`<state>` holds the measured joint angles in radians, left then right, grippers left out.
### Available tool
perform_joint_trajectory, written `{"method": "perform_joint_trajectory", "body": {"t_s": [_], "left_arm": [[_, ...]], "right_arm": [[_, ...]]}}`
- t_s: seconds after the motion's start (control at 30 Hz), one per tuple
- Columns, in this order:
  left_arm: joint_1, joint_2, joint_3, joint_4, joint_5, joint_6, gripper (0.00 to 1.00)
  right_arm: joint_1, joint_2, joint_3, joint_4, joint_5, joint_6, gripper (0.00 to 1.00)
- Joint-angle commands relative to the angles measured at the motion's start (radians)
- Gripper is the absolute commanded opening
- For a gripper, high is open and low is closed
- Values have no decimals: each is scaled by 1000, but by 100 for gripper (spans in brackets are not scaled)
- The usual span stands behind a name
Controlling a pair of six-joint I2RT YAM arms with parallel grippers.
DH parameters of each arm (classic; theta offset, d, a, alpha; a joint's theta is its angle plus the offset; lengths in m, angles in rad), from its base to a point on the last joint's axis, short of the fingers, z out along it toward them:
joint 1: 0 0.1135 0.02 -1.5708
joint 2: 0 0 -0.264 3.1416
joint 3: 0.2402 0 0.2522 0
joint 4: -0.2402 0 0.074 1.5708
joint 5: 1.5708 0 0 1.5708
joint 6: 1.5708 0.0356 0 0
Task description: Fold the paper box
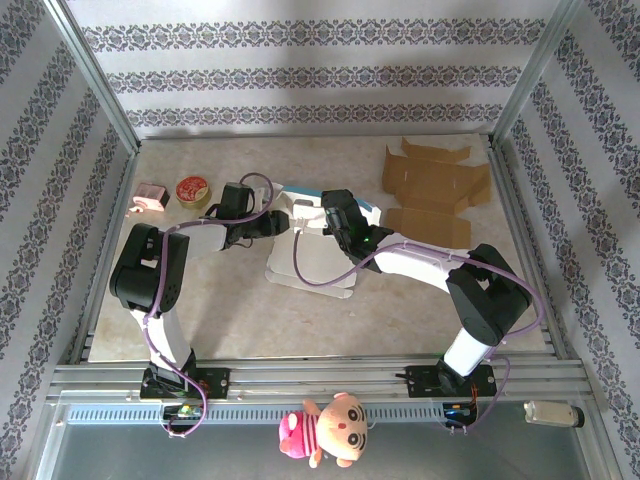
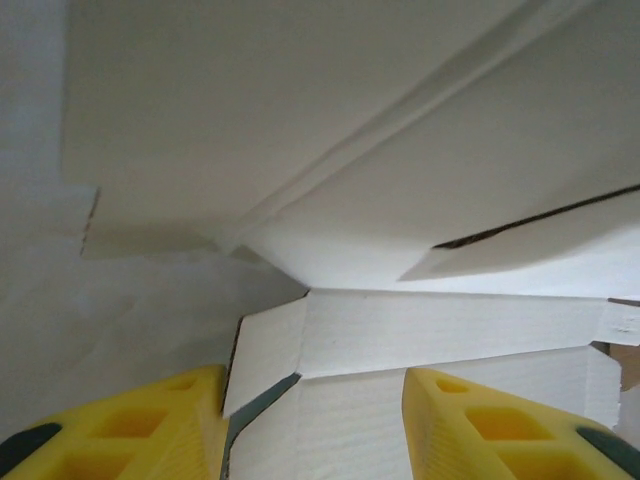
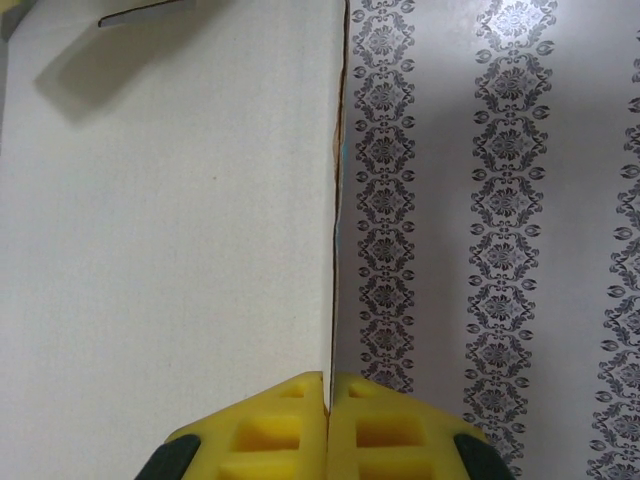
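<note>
Two arms meet at the white paper box in the middle of the frame.
From the left: a pink object and a round tin lie at the middle left; the left gripper is at the box's left side, its yellow fingers released and apart, with a white flap between them (not pinched); the right gripper is clenched on the thin edge of a box panel; flat brown cardboard lies at the upper right.

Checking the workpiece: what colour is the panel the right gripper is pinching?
White; the panel and right gripper show best in the right wrist view.
</note>
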<state>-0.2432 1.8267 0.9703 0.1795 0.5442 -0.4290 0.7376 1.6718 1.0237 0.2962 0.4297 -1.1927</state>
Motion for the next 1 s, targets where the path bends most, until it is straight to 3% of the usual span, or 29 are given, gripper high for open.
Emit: {"method": "perform_joint_trajectory", "body": {"t_s": [0.0, 0.2, 0.3, 0.57, 0.7, 0.87, 0.97], "left_arm": [[-11, 11, -1, 108, 34, 8, 46], [-14, 0, -30, 224, 147, -30, 28], [-17, 26, -29, 263, 204, -62, 28], [-23, 92, -43, 313, 192, -125, 29], [-23, -53, -70, 218, 75, -25, 30], [-15, -276, -38, -149, -239, 184, 39], [15, -330, 14, -332, -318, 281, 44]], "right_arm": [[17, 9, 11, -19, -3, 24, 0], [17, 17, 18, -19, 3, 31, 0], [19, 23, 20, -20, -1, 41, 0], [23, 28, 24, -20, 5, 44, 0], [19, 23, 20, -22, 9, 45, 0], [12, 19, 15, -22, 11, 43, 0], [8, 17, 13, -22, 6, 44, 0]]}}
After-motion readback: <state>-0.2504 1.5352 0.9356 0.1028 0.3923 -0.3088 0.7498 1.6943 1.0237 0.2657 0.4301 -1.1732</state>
